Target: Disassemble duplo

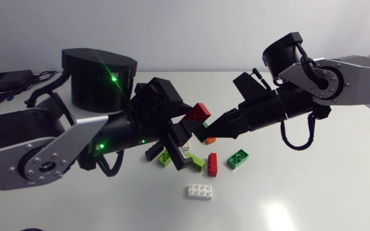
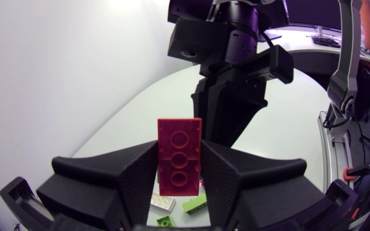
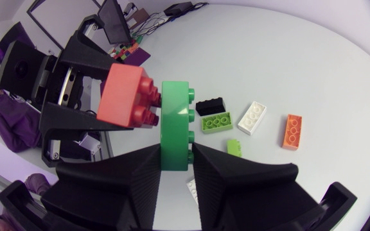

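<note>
A red brick (image 1: pixel 199 112) and a dark green brick (image 1: pixel 202 132) hang together above the table's middle. My left gripper (image 1: pixel 188 122) is shut on the red brick (image 2: pixel 179 156), which stands upright between its fingers. My right gripper (image 1: pixel 212 128) comes in from the opposite side and is shut on the green brick (image 3: pixel 175 125). In the right wrist view the red brick (image 3: pixel 126 96) has its studs against the green brick's underside; whether they are still pressed together I cannot tell. My right gripper (image 2: pixel 229 106) fills the left wrist view just ahead of the red brick.
Loose bricks lie under the grippers: black (image 1: pixel 153 151), lime (image 1: pixel 166 158), red (image 1: pixel 212 163), green (image 1: pixel 238 158), white (image 1: pixel 199 191), orange (image 3: pixel 291 131). A flat black box stands at the back left.
</note>
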### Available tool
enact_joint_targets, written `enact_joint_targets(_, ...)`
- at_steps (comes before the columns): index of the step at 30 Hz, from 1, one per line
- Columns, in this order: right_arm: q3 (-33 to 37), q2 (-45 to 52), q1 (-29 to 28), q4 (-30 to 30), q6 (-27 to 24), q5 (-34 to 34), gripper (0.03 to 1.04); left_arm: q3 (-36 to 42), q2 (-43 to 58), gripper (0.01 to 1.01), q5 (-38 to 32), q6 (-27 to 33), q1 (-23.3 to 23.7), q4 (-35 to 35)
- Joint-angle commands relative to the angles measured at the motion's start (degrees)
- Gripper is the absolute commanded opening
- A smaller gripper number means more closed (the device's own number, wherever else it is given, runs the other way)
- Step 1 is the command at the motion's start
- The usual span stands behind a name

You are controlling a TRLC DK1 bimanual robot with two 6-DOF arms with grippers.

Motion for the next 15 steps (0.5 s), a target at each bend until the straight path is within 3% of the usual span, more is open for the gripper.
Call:
enact_joint_targets(1,-2.22,-0.96,0.54,1.21,-1.69,1.75,0.22,3.28,-2.36,0.321,3.77,-2.05,3.06,-2.66)
enact_joint_targets(7,-4.24,-0.52,-2.27,2.36,-5.21,6.59,0.23,8.2,-3.24,0.323,11.15,-3.02,9.83,-11.8)
enact_joint_targets(12,-5.99,-1.58,-5.61,2.53,-7.4,7.91,0.23,7.58,1.59,0.325,11.94,4.01,11.85,-22.08)
enact_joint_targets(15,-6.96,-2.1,-6.84,3.23,-8.46,10.72,0.23,4.86,2.65,0.325,10.45,7.26,12.73,-24.37)
